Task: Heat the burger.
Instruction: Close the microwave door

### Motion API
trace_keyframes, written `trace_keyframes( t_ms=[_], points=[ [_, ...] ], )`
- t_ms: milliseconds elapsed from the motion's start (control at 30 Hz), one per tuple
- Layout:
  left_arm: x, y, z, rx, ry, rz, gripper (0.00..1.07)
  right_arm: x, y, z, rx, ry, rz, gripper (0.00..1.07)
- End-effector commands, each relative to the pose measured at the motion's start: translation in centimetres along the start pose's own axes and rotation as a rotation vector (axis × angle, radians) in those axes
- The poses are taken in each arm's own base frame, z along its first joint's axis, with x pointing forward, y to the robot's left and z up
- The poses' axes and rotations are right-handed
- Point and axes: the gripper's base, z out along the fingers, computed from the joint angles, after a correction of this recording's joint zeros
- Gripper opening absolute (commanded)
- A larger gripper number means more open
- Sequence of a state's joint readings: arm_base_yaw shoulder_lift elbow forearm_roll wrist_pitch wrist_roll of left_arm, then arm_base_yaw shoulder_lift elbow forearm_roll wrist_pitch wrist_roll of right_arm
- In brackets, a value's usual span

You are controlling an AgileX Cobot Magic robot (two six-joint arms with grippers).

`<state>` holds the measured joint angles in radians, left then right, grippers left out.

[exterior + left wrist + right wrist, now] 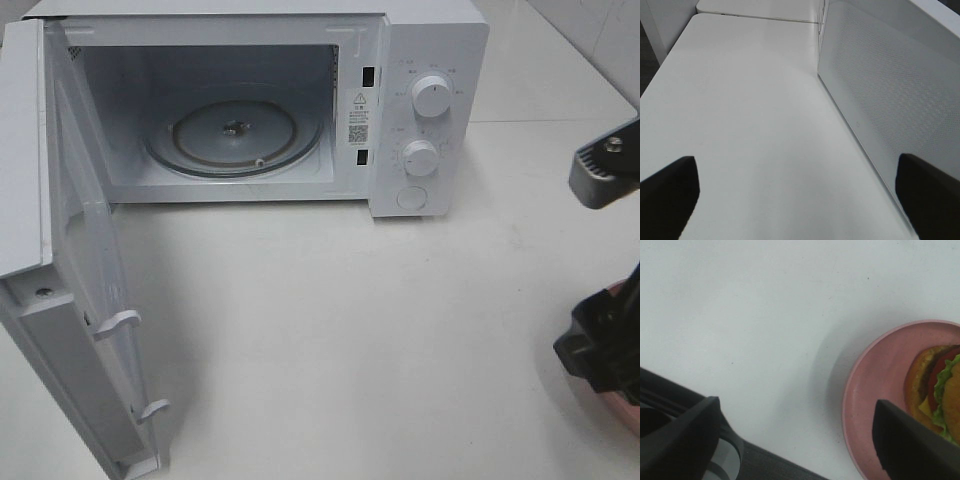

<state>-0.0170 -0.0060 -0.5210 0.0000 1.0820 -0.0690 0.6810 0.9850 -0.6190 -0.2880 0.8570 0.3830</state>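
Nearest, at the table's right front edge, the black right gripper (795, 440) hovers with jaws spread, gripping nothing, above the round pink plate (875, 385) where the layered burger (940, 390) lies. The black left gripper (797, 195) hangs wide apart beside the white microwave's open door (70, 300). Farther back, the microwave's glass turntable (235, 135) sits bare.

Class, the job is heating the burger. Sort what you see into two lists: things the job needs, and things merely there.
Needed for the job:
burger
pink plate under it
microwave, door open
glass turntable
right claw, open

Merely there:
white table
left claw, open beside the door
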Motion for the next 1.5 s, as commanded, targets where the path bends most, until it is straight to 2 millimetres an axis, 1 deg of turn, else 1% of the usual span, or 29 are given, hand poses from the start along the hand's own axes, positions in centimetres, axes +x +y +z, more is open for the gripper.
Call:
trace_keyframes(
  t_ms=[33,67,100,133,167,233,267,333,433,467,533,600,700,733,833,867,967,1033,1067,1133,1200,1233,1300,1333,1433,1500],
  points=[
    [-0.1,0.0,0.0,-0.001,-0.014,-0.003,1.0,1.4,-0.3,-2.1,-0.066,-0.026,-0.036,0.81],
    [-0.1,0.0,0.0,-0.001,-0.014,-0.003,1.0,1.8,-0.4,-2.5,-0.079,-0.035,-0.041,0.81],
    [-0.1,0.0,0.0,-0.001,-0.014,-0.003,1.0,1.8,-0.4,-2.5,-0.079,-0.035,-0.041,0.81],
    [-0.1,0.0,0.0,-0.001,-0.014,-0.003,1.0,2.4,-0.6,-3.3,-0.089,-0.053,-0.042,0.8],
    [-0.1,0.0,0.0,-0.001,-0.014,-0.003,1.0,2.4,-0.6,-3.3,-0.089,-0.053,-0.042,0.8],
    [-0.1,0.0,0.0,-0.001,-0.014,-0.003,1.0,3.4,-1.1,-4.3,-0.09,-0.078,-0.034,0.8],
    [-0.1,0.0,0.0,-0.001,-0.014,-0.003,1.0,3.4,-1.1,-4.3,-0.09,-0.078,-0.034,0.8],
    [-0.1,0.0,0.0,-0.001,-0.014,-0.003,1.0,4.6,-1.7,-5.3,-0.09,-0.101,-0.033,0.8],
    [-0.1,0.0,0.0,-0.001,-0.014,-0.003,1.0,4.9,-1.8,-5.5,-0.086,-0.108,-0.034,0.8],
    [-0.1,0.0,0.0,-0.001,-0.014,-0.003,1.0,5.4,-2.1,-6.0,-0.085,-0.131,-0.033,0.8],
    [-0.1,0.0,0.0,-0.001,-0.014,-0.003,1.0,5.7,-2.2,-6.2,-0.085,-0.143,-0.033,0.8],
    [-0.1,0.0,0.0,-0.001,-0.014,-0.003,1.0,6.2,-2.9,-6.6,-0.06,-0.167,-0.007,0.79],
    [-0.1,0.0,0.0,-0.001,-0.014,-0.003,1.0,6.4,-3.1,-6.7,-0.048,-0.178,0.003,0.79],
    [-0.1,0.0,0.0,-0.001,-0.014,-0.003,1.0,6.6,-3.6,-7.0,-0.023,-0.21,0.023,0.78],
    [-0.1,0.0,0.0,-0.001,-0.014,-0.003,1.0,7.1,-3.9,-7.5,-0.012,-0.263,0.068,0.78],
    [-0.1,0.0,0.0,-0.001,-0.014,-0.003,1.0,7.7,-3.8,-7.7,-0.017,-0.302,0.105,0.77],
    [-0.1,0.0,0.0,-0.001,-0.014,-0.003,1.0,8.0,-3.8,-7.7,-0.018,-0.317,0.123,0.77],
    [-0.1,0.0,0.0,-0.001,-0.014,-0.003,1.0,9.7,-3.4,-6.9,-0.027,-0.337,0.197,0.76],
    [-0.1,0.0,0.0,-0.001,-0.014,-0.003,1.0,9.7,-3.4,-6.9,-0.027,-0.337,0.197,0.76],
    [-0.1,0.0,0.0,-0.001,-0.014,-0.003,1.0,10.8,-3.1,-6.9,-0.015,-0.392,0.234,0.76],
    [-0.1,0.0,0.0,-0.001,-0.014,-0.003,1.0,11.0,-3.0,-7.1,-0.008,-0.411,0.242,0.76],
    [-0.1,0.0,0.0,-0.001,-0.014,-0.003,1.0,11.6,-3.0,-7.5,0.027,-0.457,0.241,0.76],
    [-0.1,0.0,0.0,-0.001,-0.014,-0.003,1.0,11.8,-2.9,-7.6,0.043,-0.472,0.234,0.76],
    [-0.1,0.0,0.0,-0.001,-0.014,-0.003,1.0,12.2,-2.8,-7.8,0.072,-0.502,0.236,0.76],
    [-0.1,0.0,0.0,-0.001,-0.014,-0.003,1.0,12.5,-2.8,-7.8,0.081,-0.52,0.245,0.76],
    [-0.1,0.0,0.0,-0.001,-0.014,-0.003,1.0,13.1,-2.4,-8.0,0.101,-0.589,0.276,0.76]
  ],
)
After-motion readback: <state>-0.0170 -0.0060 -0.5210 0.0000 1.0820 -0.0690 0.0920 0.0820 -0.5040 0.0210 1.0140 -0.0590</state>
